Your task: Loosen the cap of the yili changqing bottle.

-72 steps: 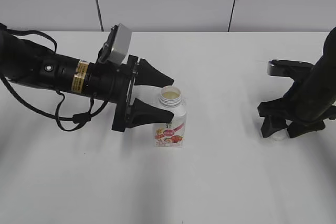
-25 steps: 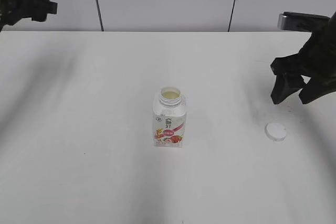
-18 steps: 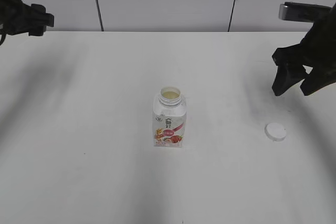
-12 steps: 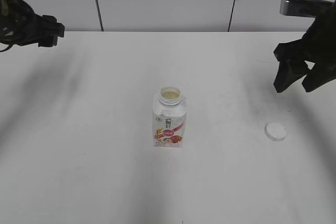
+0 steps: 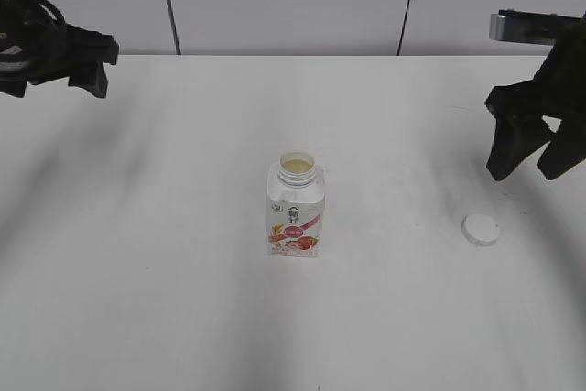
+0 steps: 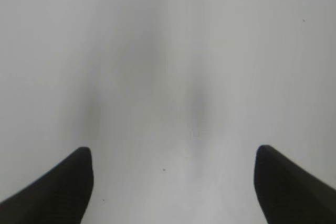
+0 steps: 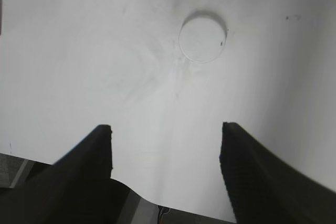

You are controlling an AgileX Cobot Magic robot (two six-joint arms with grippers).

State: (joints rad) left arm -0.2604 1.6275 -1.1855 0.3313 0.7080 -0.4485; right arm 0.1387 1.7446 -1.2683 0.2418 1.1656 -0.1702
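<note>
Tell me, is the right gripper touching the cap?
Apart. The right wrist view shows the cap lying on bare table, well clear of the open right gripper.

Left claw (image 6: 173, 187) raised, spread – right claw (image 7: 165, 156) likewise.

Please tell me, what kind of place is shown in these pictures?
Probably a robot test bench or lab, not a home. A bare white table stands before plain grey wall panels, holding only an opened bottle and its cap, with the open left hand and right hand raised above.
</note>
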